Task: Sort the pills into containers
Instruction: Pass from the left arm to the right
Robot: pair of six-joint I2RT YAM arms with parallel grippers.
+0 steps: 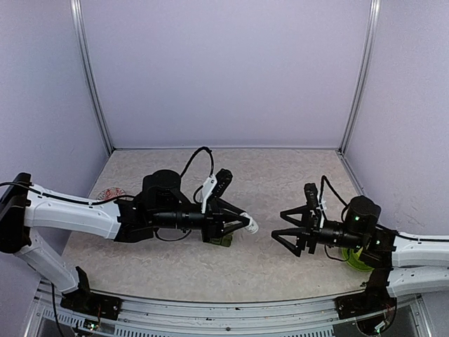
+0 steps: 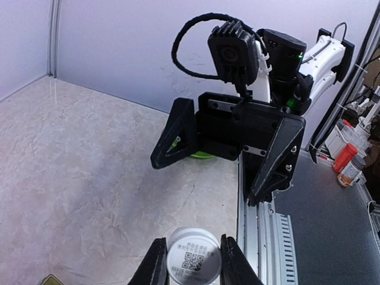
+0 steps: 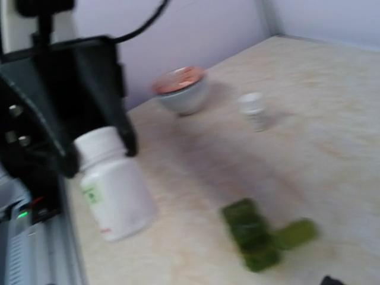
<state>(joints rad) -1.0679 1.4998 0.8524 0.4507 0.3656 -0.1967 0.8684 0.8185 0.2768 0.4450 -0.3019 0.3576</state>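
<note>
My left gripper [image 1: 247, 225] is shut on a white pill bottle [image 1: 250, 227] and holds it sideways above the table's middle. In the left wrist view the bottle's cap with a QR label [image 2: 193, 258] sits clamped between the fingers [image 2: 155, 264]. A green pill organizer [image 1: 223, 240] lies on the table under that gripper, and it shows blurred in the right wrist view [image 3: 255, 234]. My right gripper [image 1: 279, 225] faces the bottle from the right, open and a short gap away, with nothing between its fingers [image 2: 178, 133]. No loose pills show.
A green bowl [image 1: 358, 260] sits at the near right beneath the right arm. A red-patterned bowl [image 1: 111, 193] stands at the far left, also seen as [image 3: 181, 89]. A small white container [image 3: 253, 110] stands near it. A metal rail [image 2: 261, 237] runs along the table's near edge.
</note>
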